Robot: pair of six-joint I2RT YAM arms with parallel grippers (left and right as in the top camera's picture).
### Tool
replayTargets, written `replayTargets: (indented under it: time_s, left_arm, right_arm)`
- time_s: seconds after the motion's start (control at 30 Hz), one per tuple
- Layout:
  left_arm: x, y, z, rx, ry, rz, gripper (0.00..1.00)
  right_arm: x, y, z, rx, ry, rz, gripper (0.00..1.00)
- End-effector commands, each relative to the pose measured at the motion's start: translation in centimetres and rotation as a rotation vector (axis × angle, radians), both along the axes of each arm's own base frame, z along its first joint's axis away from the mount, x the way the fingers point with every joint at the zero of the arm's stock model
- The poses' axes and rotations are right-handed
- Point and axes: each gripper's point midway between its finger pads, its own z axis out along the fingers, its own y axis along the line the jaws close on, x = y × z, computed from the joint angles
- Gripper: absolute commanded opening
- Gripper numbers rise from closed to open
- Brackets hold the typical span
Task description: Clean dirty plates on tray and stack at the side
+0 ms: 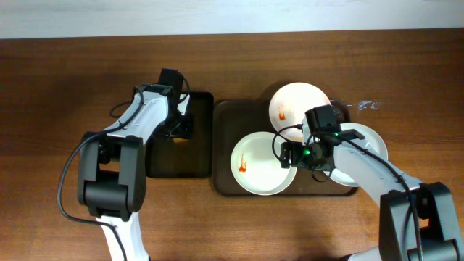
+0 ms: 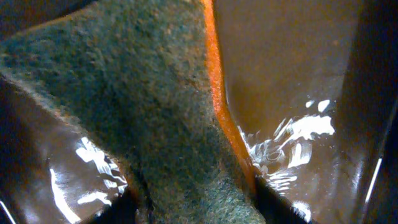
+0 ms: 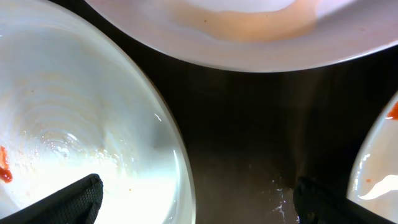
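Where the right gripper hangs: low over the bare floor of the tray, fingers spread wide at the bottom corners of the wrist frame, the left plate's rim between them.
Left plate: fills the left of that frame, rim just beside the left finger, a red smear at its lower left edge.
Right plate: cuts in at the right edge, orange-red streak on it.
Top plate: spans the upper edge.
Left gripper: closed against a green sponge with an orange edge, over a glossy dark floor.
Overhead, centre right: all three plates lie on the tray, the right gripper in the gap among them.
Overhead, left of centre: left gripper over the black tray, well apart from the plates.
Farthest: brown table.
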Motion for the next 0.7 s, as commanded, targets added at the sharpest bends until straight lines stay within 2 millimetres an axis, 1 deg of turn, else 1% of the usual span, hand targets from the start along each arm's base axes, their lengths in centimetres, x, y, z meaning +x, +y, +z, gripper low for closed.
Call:
replayTargets:
  time_s: [0.0,0.03,0.07,0.1,0.13,0.17,0.23,0.3,0.37,0.5,0.53,0.57,0.6,0.63,0.67]
  left_arm:
    - [-0.9,-0.2,-1.6,-0.007,0.052,-0.007,0.0]
    - [-0.9,-0.1,-1.6,-0.004,0.052,-0.008,0.0]
    - [-0.9,-0.1,-1.6,-0.004,0.051,-0.008,0.27]
    - [-0.6,-0.1,-1.3,-0.004,0.043,-0.029,0.76]
    - [-0.2,-0.2,-0.8,-0.005,0.036,-0.039,0.91]
    - [0.4,0.0,-0.2,0.009,0.019,-0.037,1.0]
    - [1.9,0.9,0.8,0.07,-0.03,-0.031,1.0]
    - [3.2,1.3,1.1,0.098,-0.082,-0.024,1.0]
    - [4.0,1.3,0.6,0.098,-0.122,-0.021,1.0]
    - [4.6,1.2,-1.0,0.093,-0.146,-0.02,0.99]
    - [4.9,1.1,-0.9,0.091,-0.158,-0.02,0.91]
    - [5.0,1.1,-0.9,0.089,-0.166,-0.019,0.49]
    - [5.0,1.1,-0.9,0.09,-0.165,-0.019,0.28]
    - [5.0,1.1,-1.0,0.09,-0.162,-0.02,0.23]
    - [5.0,1.1,-1.0,0.09,-0.163,-0.02,0.32]
  right_arm:
    - [-0.2,-0.2,-0.4,-0.011,0.009,-0.003,0.98]
    - [-0.2,-0.2,-0.4,-0.011,0.01,-0.003,0.98]
    - [-0.2,-0.2,-0.4,-0.011,0.009,-0.003,0.98]
    - [-0.2,-0.2,-0.4,-0.011,0.01,-0.003,0.98]
    - [-0.2,-0.2,-0.4,-0.011,0.01,-0.003,0.98]
    - [-0.2,-0.2,-0.4,-0.011,0.01,-0.003,0.98]
    - [-0.2,-0.2,-0.4,-0.011,0.01,-0.003,0.98]
    - [-0.2,-0.2,-0.4,-0.011,0.01,-0.003,0.98]
    - [-0.2,-0.2,-0.4,-0.011,0.01,-0.003,0.98]
    - [-0.2,-0.2,-0.4,-0.011,0.01,-0.003,0.98]
    - [-0.2,-0.2,-0.4,-0.011,0.009,-0.003,0.98]
    - [-0.2,-0.2,-0.4,-0.011,0.009,-0.003,0.98]
    - [-0.2,-0.2,-0.4,-0.011,0.009,-0.003,0.98]
    - [-0.2,-0.2,-0.4,-0.011,0.009,-0.003,0.98]
    - [-0.2,-0.2,-0.4,-0.011,0.01,-0.003,0.98]
